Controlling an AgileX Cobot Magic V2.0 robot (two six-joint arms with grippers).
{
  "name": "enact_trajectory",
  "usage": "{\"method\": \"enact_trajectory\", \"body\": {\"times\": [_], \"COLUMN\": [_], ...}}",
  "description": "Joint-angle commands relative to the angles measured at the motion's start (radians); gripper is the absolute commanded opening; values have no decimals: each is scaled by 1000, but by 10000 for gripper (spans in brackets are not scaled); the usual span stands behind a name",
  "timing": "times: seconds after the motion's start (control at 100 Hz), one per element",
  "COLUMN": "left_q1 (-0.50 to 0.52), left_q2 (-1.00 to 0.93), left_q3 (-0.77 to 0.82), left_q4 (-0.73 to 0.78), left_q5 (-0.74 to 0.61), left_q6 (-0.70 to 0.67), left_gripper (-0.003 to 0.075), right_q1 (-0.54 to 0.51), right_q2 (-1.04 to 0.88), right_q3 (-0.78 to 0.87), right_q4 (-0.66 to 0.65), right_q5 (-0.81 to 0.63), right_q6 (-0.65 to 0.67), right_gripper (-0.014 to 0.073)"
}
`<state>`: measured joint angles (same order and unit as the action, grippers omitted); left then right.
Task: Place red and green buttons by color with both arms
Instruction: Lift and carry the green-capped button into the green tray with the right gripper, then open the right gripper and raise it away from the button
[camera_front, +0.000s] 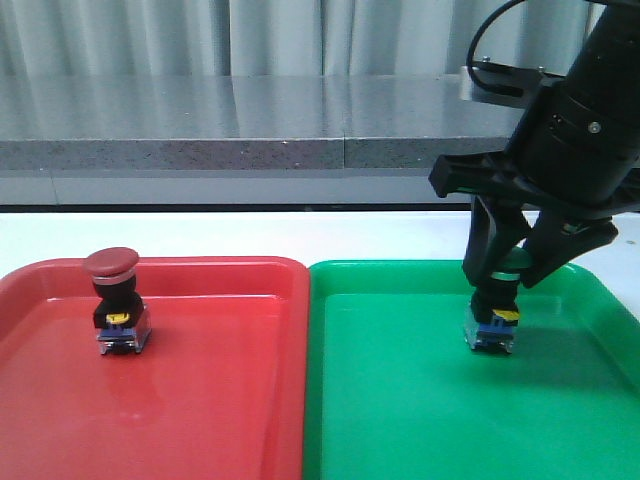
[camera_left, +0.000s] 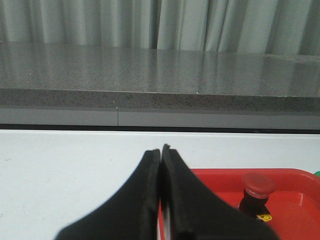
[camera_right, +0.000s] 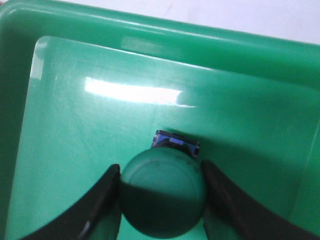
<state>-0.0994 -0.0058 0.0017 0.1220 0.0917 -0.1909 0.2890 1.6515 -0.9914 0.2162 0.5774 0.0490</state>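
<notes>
My right gripper (camera_front: 508, 272) clasps the green button (camera_right: 163, 192), jaws snug on either side of its cap; it stands upright in the green tray (camera_front: 400, 420). My left gripper (camera_left: 161, 155) is pressed closed on nothing. At nine o'clock, the red button (camera_front: 117, 300) stands in the red tray (camera_front: 220, 400).

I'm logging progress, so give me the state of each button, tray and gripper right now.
Red button: upright in red tray, free.
Green button: upright in green tray, between right gripper fingers.
Left gripper: shut, empty, beside red tray.
Right gripper: around green button's cap; grip or release unclear.
</notes>
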Motion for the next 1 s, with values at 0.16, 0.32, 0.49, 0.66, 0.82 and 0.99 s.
{"method": "enact_trajectory", "body": {"times": [0.16,0.32,0.49,0.66,0.82,0.99], "left_q1": [1,1,1,1,1,1], "left_q2": [-31,-31,-31,-31,-31,-31], "left_q3": [42,42,42,42,42,42], "left_q4": [-2,-2,-2,-2,-2,-2], "left_q5": [-82,-82,-82,-82,-82,-82], "left_q6": [-3,-3,-3,-3,-3,-3], "left_gripper": [-19,-19,-19,-19,-19,-19], "right_q1": [1,1,1,1,1,1], "right_q2": [-25,-27,-74,-197,-336,-497], "right_q3": [-21,-24,-26,-26,-26,-23], "right_q4": [9,9,9,-11,-44,-102], "right_q5": [10,3,-25,-62,-69,-39], "right_q6": [-3,-3,-3,-3,-3,-3], "right_gripper": [513,561,561,561,561,561]}}
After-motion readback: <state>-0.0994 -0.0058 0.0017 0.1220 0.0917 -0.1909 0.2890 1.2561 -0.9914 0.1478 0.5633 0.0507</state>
